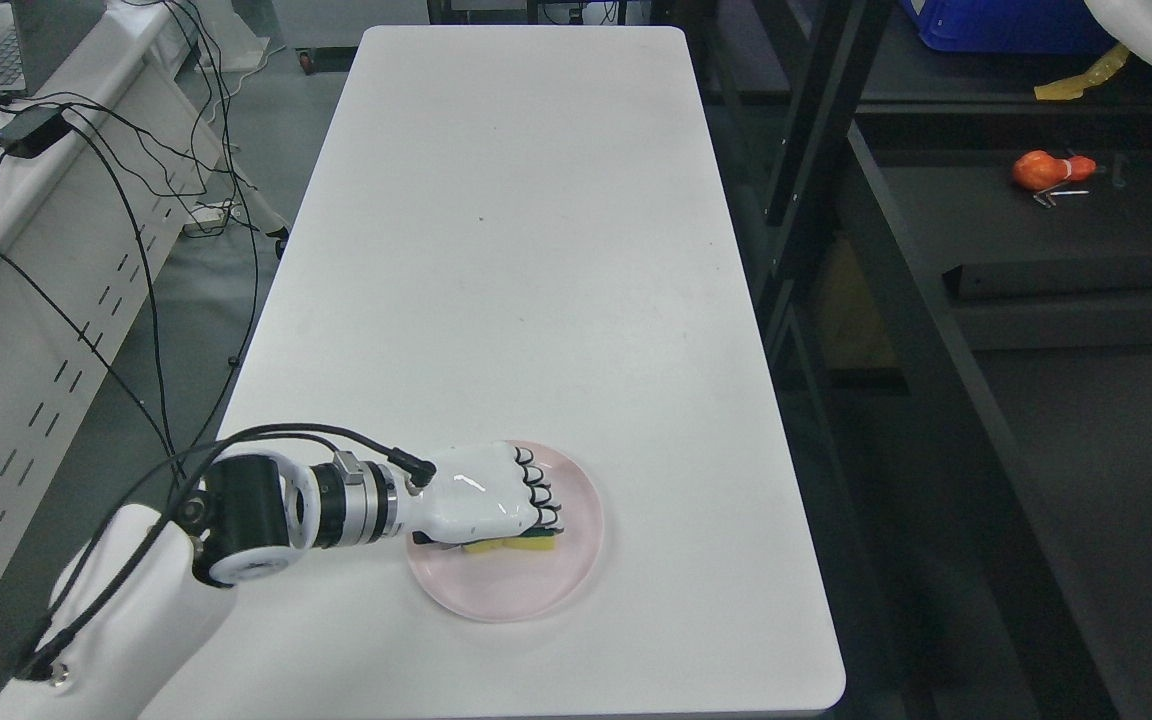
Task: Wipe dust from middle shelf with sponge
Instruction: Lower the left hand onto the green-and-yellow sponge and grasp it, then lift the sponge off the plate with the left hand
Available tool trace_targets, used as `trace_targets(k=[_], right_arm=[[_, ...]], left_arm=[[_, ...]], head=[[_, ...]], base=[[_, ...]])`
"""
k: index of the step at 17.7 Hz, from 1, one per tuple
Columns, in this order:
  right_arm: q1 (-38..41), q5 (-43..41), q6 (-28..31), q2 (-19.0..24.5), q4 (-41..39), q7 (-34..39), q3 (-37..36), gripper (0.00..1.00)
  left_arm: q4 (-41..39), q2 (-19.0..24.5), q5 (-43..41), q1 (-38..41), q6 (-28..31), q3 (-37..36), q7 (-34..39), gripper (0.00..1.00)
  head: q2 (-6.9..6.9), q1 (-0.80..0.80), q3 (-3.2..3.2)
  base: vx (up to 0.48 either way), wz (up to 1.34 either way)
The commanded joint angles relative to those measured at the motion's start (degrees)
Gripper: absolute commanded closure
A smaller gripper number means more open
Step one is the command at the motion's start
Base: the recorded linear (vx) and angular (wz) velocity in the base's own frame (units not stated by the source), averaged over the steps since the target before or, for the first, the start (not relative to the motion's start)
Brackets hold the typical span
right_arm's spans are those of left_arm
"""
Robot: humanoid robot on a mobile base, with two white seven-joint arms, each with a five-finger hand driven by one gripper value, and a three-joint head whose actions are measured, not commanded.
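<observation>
One robot arm is in view, entering from the lower left of the frame; its white left hand (496,495) lies palm down over a round pale pink plate (576,570) at the lower centre, on a long white table (506,250). Under the curled fingers (541,498) sits a yellow sponge with a dark green scouring layer (514,544), apparently clasped, though you cannot confirm firm contact. Before lifting, you should probably check that the thumb is beneath the sponge, then rise straight up so the plate stays put. A black metal shelf unit (1016,230) stands at the right of the frame, well apart from the hand.
</observation>
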Motion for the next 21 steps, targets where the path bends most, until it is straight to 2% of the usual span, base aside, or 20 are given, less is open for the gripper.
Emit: trace_targets(k=[1,5,8,10,13,16,18,19,21], right_arm=[[0.0,0.0,0.04,-1.0,-1.0,0.05,0.07,0.0],[0.0,0.0,0.04,-1.0,-1.0,0.05,0.07,0.0],[0.0,0.0,0.04,-1.0,-1.0,0.05,-0.02,0.0],[0.0,0.0,0.04,-1.0,-1.0,0.05,-0.02,0.0],[0.0,0.0,0.04,-1.0,-1.0,0.05,-0.02,0.0],[0.0,0.0,0.04,-1.0,-1.0,0.05,-0.02,0.0],[0.0,0.0,0.04,-1.0,-1.0,0.05,-0.02,0.0],[0.0,0.0,0.04,-1.0,-1.0,0.05,-0.02,0.0],[0.0,0.0,0.04,-1.0,-1.0,0.05,-0.02,0.0]], left_arm=[[0.89,-3.47,0.36,0.53,-0.35,4.53,-0.13,0.48],[0.89,-6.1,4.91,1.41,-0.43,10.59,-0.13,0.66],[0.89,-6.63,14.57,1.5,-0.17,14.82,-0.13,0.83],[1.5,-7.16,24.84,2.37,1.14,18.07,-0.13,0.94],[1.68,-9.43,38.28,4.57,7.27,24.29,-0.04,0.98],[1.68,-18.11,52.09,5.72,19.29,34.48,0.66,0.98],[1.68,-24.18,57.47,5.72,27.3,41.95,1.19,0.98],[1.68,-24.18,58.62,5.98,29.77,45.29,2.5,0.98],[1.77,-24.18,63.0,8.08,31.81,46.03,9.41,0.97]], head=[[0.0,0.0,0.0],[0.0,0.0,0.0],[0.0,0.0,0.0],[0.0,0.0,0.0],[0.0,0.0,0.0],[0.0,0.0,0.0],[0.0,0.0,0.0],[0.0,0.0,0.0],[0.0,0.0,0.0]], base=[[0.0,0.0],[0.0,0.0],[0.0,0.0],[0.0,0.0],[0.0,0.0],[-0.027,0.0],[-0.049,0.0],[-0.062,0.0],[-0.099,0.0]])
